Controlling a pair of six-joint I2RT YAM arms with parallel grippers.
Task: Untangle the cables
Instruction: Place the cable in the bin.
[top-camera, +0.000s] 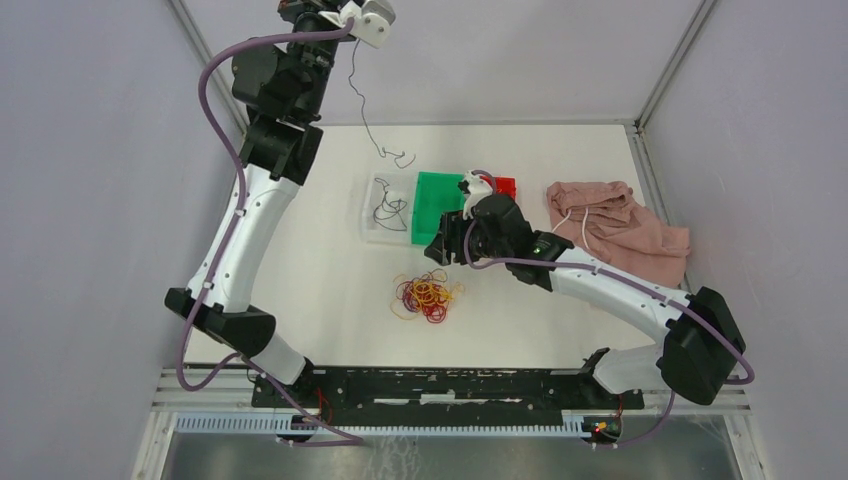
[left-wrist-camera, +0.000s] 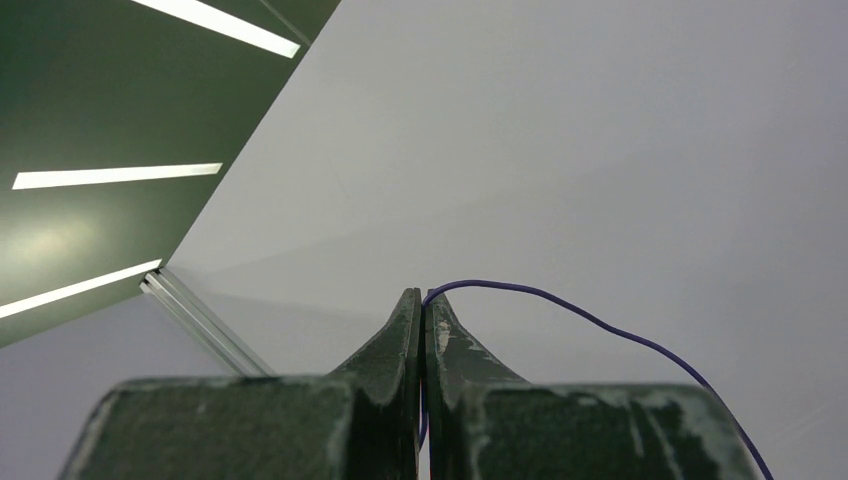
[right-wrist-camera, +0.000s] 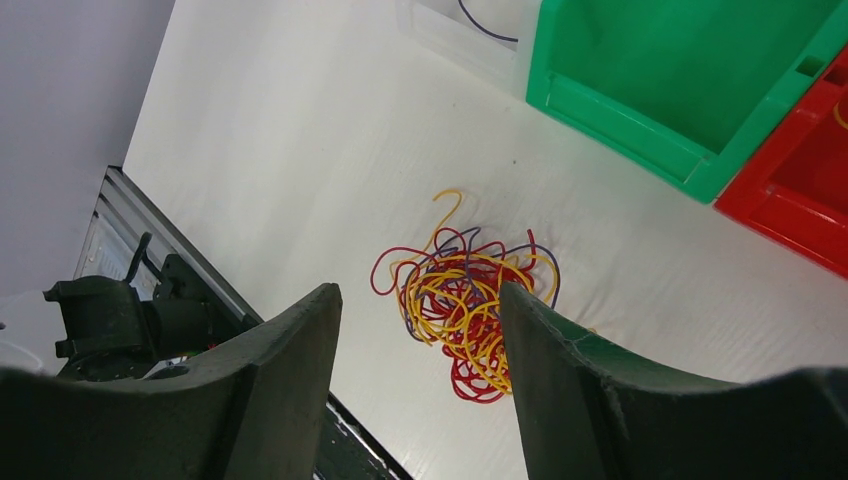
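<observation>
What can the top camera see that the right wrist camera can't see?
Only the top view shows the left gripper raised high and shut on a dark cable that dangles down toward the table. It also shows the pink cloth.

Only the right wrist view shows, up close, that the right gripper is open and holds nothing.

Both views show the cable pile of yellow, red and purple wires, the green bin and the red bin.
</observation>
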